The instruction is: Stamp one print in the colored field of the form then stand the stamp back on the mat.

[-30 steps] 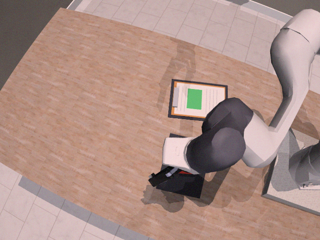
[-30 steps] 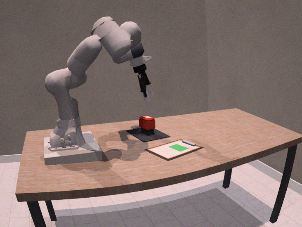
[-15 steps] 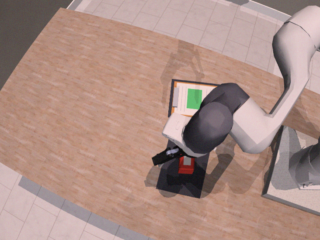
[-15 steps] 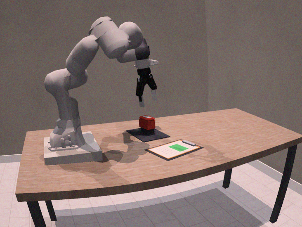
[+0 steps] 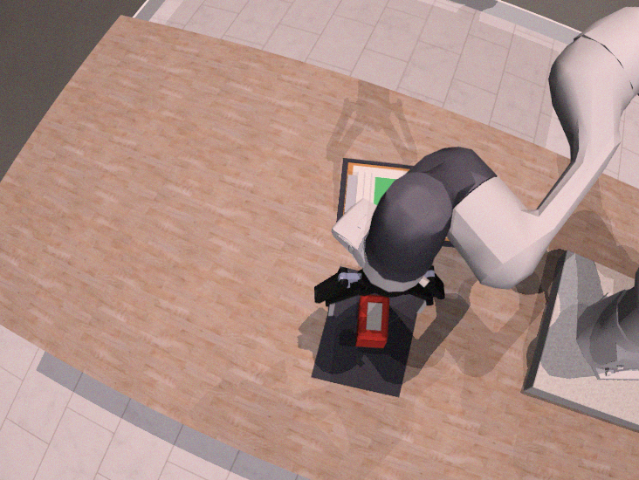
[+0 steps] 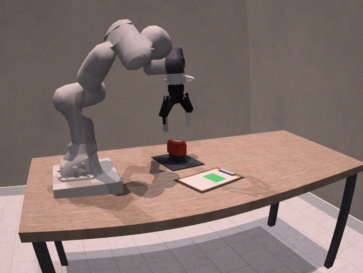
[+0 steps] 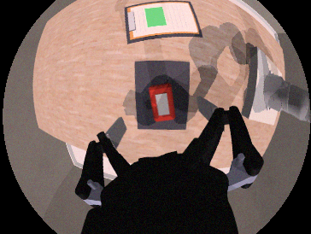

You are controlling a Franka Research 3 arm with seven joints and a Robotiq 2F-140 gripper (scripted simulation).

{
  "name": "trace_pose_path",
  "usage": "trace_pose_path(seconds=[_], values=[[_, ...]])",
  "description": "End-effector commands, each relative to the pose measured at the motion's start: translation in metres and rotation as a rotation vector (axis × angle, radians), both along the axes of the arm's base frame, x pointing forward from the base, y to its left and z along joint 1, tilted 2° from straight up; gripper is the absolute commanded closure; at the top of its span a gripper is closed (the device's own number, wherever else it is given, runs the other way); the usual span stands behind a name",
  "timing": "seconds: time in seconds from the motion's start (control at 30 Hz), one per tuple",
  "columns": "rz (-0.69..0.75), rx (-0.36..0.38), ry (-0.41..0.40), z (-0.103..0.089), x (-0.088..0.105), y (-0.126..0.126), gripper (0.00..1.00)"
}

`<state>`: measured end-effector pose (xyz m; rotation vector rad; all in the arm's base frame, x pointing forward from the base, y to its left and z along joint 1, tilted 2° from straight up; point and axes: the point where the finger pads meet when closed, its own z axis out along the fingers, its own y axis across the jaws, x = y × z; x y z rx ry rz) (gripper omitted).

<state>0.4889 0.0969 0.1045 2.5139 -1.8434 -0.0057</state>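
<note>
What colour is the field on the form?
Green, clearest in the exterior view.

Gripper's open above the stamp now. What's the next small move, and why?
Probably a straight descent. The gripper hangs open and empty, pointing down, well above the red stamp, which stands on the dark mat untouched. The green field shows no mark. Lower until the fingers flank the stamp's sides, then close.

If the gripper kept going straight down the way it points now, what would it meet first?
Most likely the red stamp on the dark mat. The open gripper hangs above it, pointing down, empty. In the top view it sits about over the stamp's middle, with the fingers wide to either side, clear of the stamp's edges.
</note>
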Motion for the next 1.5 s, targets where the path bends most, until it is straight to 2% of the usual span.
trace_pose_path(seconds=[0.0, 1.1, 1.17, 1.3, 1.47], values=[[-0.109, 0.008, 0.016, -0.002, -0.005, -0.002, 0.0], [-0.112, 0.008, 0.017, -0.001, -0.005, -0.002, 0.0], [-0.113, 0.008, 0.017, 0.008, -0.004, -0.002, 0.0], [-0.113, 0.009, 0.017, 0.044, -0.003, -0.002, 0.0], [-0.113, 0.009, 0.017, 0.048, -0.004, -0.002, 0.0]])
